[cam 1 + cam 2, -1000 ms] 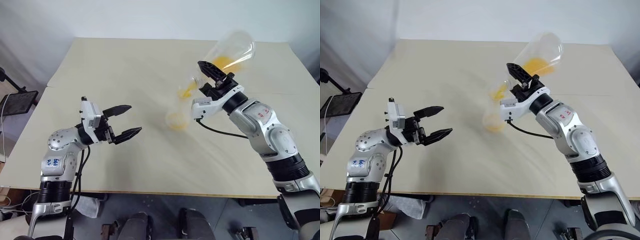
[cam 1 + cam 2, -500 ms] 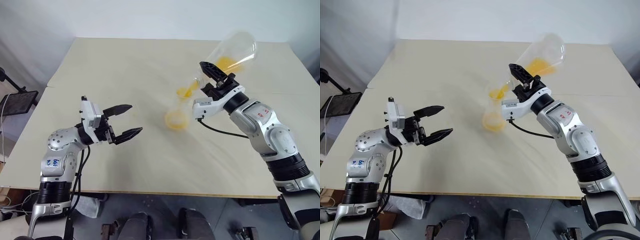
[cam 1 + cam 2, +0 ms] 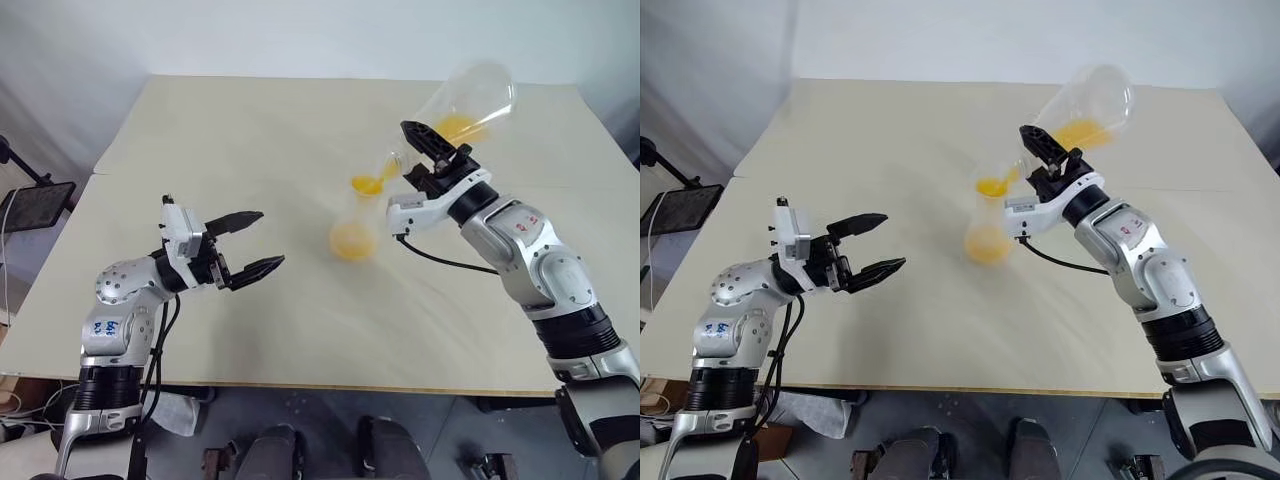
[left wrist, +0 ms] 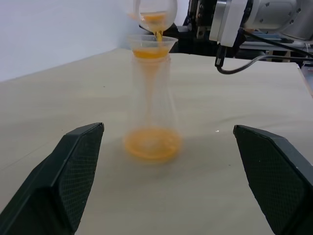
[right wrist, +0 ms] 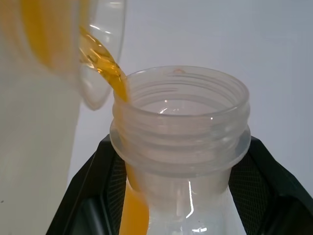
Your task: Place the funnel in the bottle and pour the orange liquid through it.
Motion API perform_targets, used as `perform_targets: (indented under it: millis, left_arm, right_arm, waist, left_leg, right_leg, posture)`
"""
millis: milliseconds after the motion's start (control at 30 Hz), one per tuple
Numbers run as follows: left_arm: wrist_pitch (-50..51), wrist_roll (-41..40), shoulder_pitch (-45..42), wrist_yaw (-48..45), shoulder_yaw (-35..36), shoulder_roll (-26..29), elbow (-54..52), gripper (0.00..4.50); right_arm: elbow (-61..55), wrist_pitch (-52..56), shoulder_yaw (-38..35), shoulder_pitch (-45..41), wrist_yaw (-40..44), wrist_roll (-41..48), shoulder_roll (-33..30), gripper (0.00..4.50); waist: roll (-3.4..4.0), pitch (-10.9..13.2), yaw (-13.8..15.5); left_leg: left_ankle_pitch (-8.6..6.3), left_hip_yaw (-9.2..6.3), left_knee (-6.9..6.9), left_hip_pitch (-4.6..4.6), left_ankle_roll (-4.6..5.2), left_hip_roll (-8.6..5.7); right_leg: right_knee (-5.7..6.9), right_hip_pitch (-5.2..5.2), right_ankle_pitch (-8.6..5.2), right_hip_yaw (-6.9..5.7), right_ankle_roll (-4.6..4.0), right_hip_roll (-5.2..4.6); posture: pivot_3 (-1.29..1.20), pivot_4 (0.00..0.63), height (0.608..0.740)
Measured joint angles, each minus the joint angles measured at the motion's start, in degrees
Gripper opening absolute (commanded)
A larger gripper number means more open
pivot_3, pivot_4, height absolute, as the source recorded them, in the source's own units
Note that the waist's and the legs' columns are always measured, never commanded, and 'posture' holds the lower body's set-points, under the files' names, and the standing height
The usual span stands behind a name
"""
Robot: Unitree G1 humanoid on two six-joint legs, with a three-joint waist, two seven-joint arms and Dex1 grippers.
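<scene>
The funnel (image 4: 152, 46) sits in the mouth of the bottle (image 4: 151, 115), which stands upright near the middle of the surface (image 3: 300, 130), and orange liquid (image 4: 152, 143) already pools in the bottle's base and in the funnel's cup. My right fingers (image 3: 430, 152) are clamped on the neck of the wide flask (image 3: 470, 100), tipped well over so its lip hangs just above the funnel and a thin stream runs down into it. To do this well, I judge I should hold the tilt steady and let the funnel drain, since its cup looks nearly full and a faster pour could overflow. Some liquid remains in the flask's low side. My left fingers (image 3: 250, 243) are spread wide and empty, well apart from the bottle, pointing toward it.
</scene>
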Motion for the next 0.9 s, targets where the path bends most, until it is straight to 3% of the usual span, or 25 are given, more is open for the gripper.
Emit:
perform_targets:
  millis: [900]
  left_arm:
    - [0.0, -0.8, 1.3, 1.6, 0.1, 0.0, -2.3, 4.50]
  right_arm:
    - [1.9, -3.5, 0.5, -0.6, -2.3, -1.2, 0.1, 2.48]
  waist:
    - [0.00, 0.0, 0.0]
  left_leg:
    - [0.00, 0.00, -0.01, 0.00, -0.01, 0.01]
  right_leg:
    - [-0.02, 0.00, 0.00, 0.00, 0.00, 0.01]
  posture:
    - [0.00, 0.150, 0.740]
